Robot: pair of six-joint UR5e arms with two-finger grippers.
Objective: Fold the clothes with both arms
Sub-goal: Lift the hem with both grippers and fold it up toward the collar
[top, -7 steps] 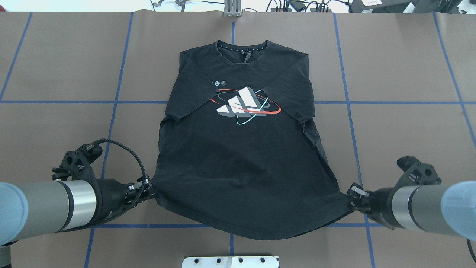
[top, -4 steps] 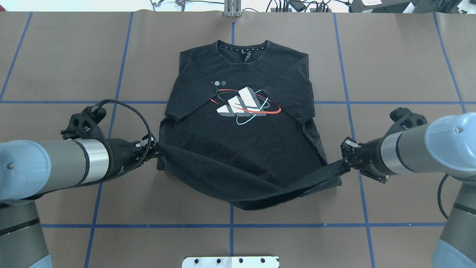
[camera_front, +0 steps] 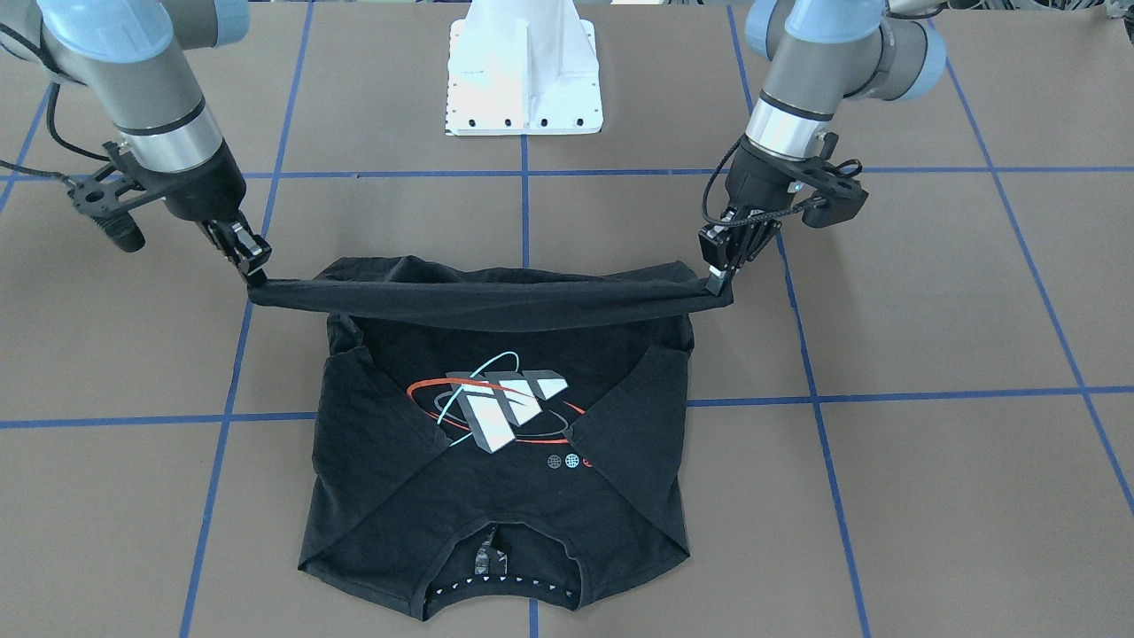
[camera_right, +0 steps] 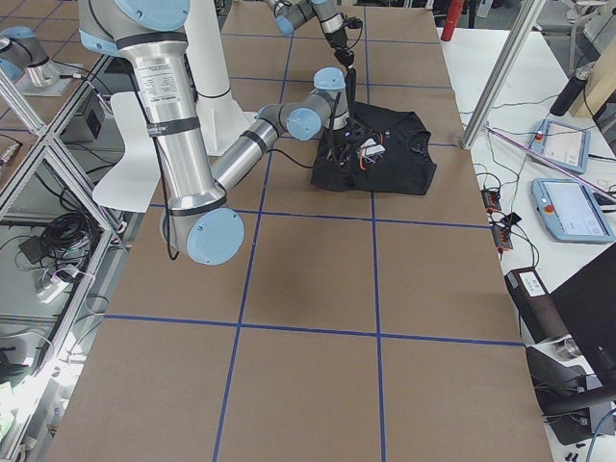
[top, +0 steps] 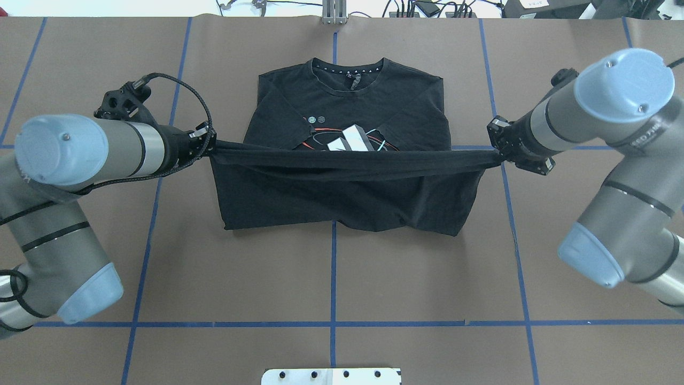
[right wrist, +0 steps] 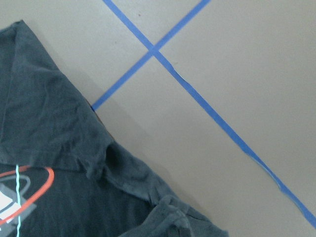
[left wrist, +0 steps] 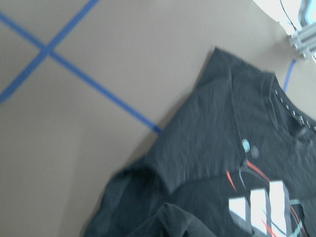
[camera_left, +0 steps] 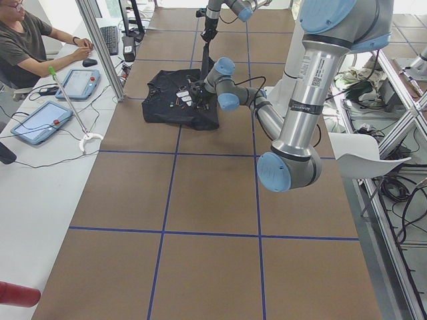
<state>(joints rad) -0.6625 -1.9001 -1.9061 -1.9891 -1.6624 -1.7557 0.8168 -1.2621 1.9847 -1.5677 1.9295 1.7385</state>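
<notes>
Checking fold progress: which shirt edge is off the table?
The hem, stretched between left claw and right claw; the collar lies flat.

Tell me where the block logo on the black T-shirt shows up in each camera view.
Front-facing: logo centre, upside down, below the lifted hem.
Overhead: logo upper centre, partly behind the hem.
Exterior left: logo tiny, upper left of centre.
Exterior right: logo tiny, upper centre.
Left wrist: logo bottom right.
Right wrist: its red ring, bottom left.
Shared landmark: blue tape lines.
</notes>
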